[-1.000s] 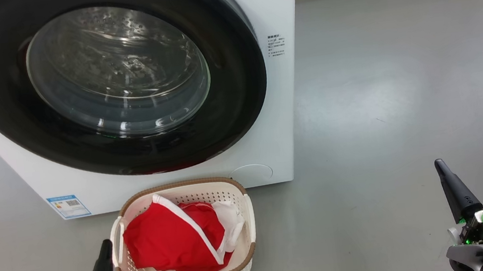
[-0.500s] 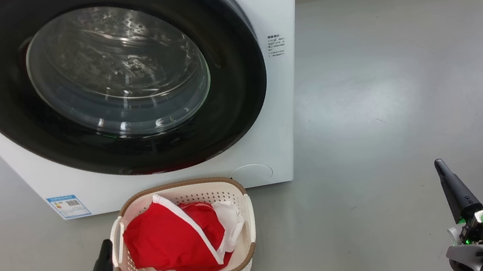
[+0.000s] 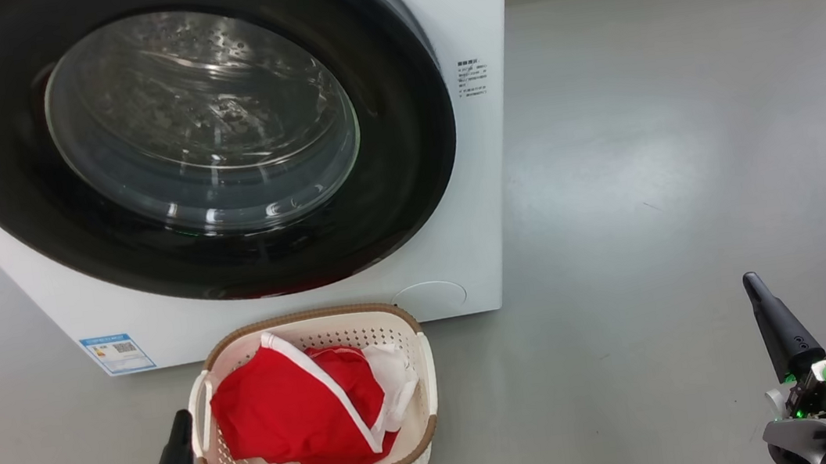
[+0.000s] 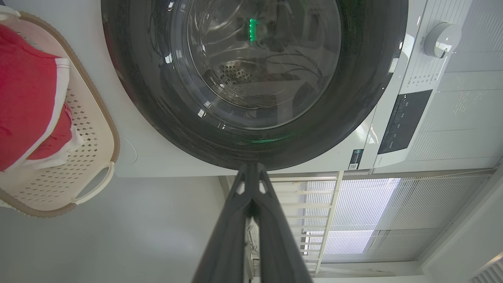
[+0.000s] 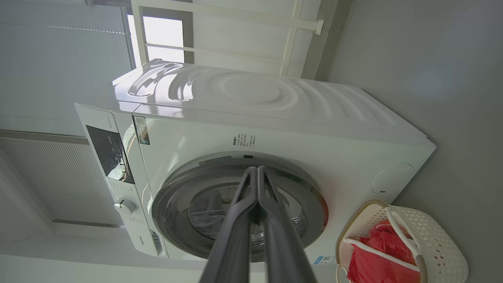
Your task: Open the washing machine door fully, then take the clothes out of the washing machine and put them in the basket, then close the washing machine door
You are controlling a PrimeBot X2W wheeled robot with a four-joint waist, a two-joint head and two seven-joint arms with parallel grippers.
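The round black-rimmed glass door sits closed on the white washing machine.
Red white-trimmed garments lie in the cream perforated plastic basket before it; left gripper just beside it, right gripper well apart.

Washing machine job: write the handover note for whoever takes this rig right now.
Claws: left claw shut, empty, beside the basket; right claw shut, empty, off to the right above the floor.
Things: the clothes lie in the basket, in front of the washing machine; the washing machine door looks closed, no garments visible through its glass.
Done: unloading and, apparently, door closing.
Left: perhaps only confirming the latch.
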